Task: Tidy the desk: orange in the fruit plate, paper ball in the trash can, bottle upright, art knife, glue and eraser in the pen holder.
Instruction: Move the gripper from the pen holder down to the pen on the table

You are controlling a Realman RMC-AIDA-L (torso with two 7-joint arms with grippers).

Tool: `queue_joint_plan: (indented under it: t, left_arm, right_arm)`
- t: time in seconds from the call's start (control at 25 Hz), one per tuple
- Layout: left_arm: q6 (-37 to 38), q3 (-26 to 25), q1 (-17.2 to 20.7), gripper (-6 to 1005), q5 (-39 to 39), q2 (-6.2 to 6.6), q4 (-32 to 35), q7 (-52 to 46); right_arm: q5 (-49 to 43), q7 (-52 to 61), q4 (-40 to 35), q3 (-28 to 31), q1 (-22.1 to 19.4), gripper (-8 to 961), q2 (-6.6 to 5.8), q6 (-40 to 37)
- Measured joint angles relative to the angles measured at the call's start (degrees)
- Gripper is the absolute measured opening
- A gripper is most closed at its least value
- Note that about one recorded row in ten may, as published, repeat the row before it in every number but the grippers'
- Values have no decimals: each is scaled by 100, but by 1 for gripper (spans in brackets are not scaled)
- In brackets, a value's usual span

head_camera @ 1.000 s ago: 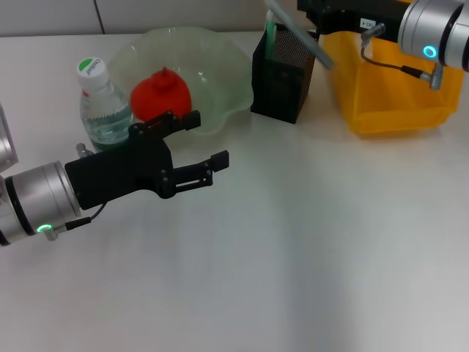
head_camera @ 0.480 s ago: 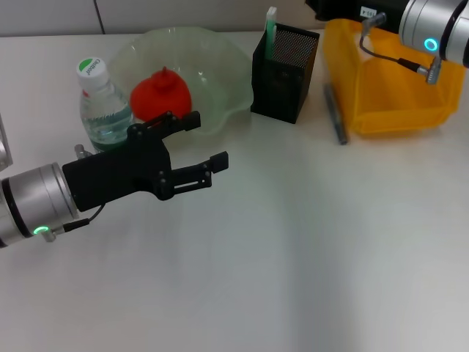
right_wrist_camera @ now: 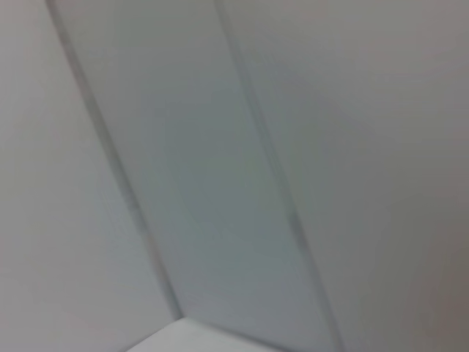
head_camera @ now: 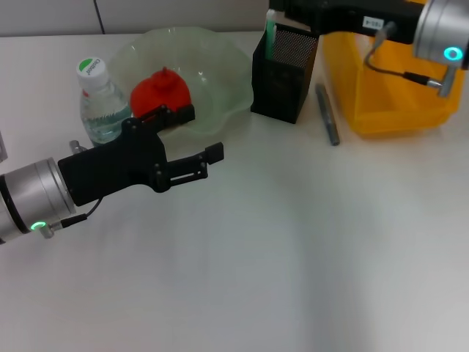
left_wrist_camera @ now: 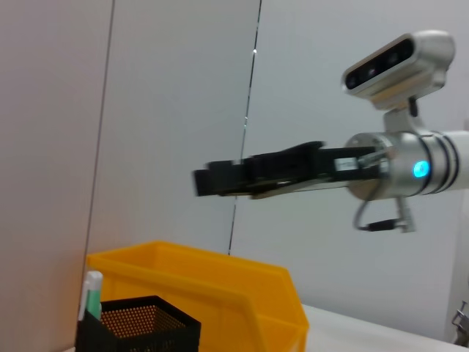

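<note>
While the orange (head_camera: 160, 94) sits in the fruit plate (head_camera: 223, 92) at upper left of the head view and the bottle (head_camera: 100, 103) stands upright just beside the plate's left rim, one item remains loose: a slim grey stick, judged to be the art knife (head_camera: 327, 114), lying flat on the surface (head_camera: 293, 249) at upper right, between the pen holder (head_camera: 283, 73) and the trash can (head_camera: 388, 88).

Left gripper (head_camera: 201, 139): hovering at left centre of the head view, jaws spread wide, holding nothing. Right gripper (left_wrist_camera: 220, 178): above the pen holder and trash can at the top edge of the head view; in the left wrist view its fingers read as close together with nothing between them.

A green-and-white stick (head_camera: 270, 33) stands in the pen holder. Eraser not visible; a white item, likely the paper ball, partly shows in the trash can.

Handling assessment, knife: judged light, rigid and smooth-sided, so liable to roll or skid when pinched. Lying low on the surface, it leaves little height for fingers. Recommended hold is across the narrow body near its middle, jaws square to its long axis, so that it stays balanced when tipped upright for the holder.
</note>
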Motion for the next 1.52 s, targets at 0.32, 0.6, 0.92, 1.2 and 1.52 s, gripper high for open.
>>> queue_joint_plan:
  t: [0.32,0.6,0.92,1.2,1.52]
  left_arm:
    - [-15,-114,-64,836,-47,-14,-11,-52]
    - [-43,-119,-156,835,-182,0,-11,-157]
    - [-80,-116,-162,835,-227,0,25,-170]
    - [-84,-115,-197,835,-227,13,59,-179]
    - [-84,-71,-268,834,-183,37,192,-184]
  right_arm:
    - [-2725,3081,899,14,665,251,-443,-1654]
    - [-4784,5080,1030,-102,1367,378,-331,-2352]
    - [-5690,6111,1069,-199,1359,398,-134,-2421]
    - [-6517,6707,1086,-708,1303,399,69,-2207]
    - [-6593,6744,834,-954,1220,399,172,-1563]
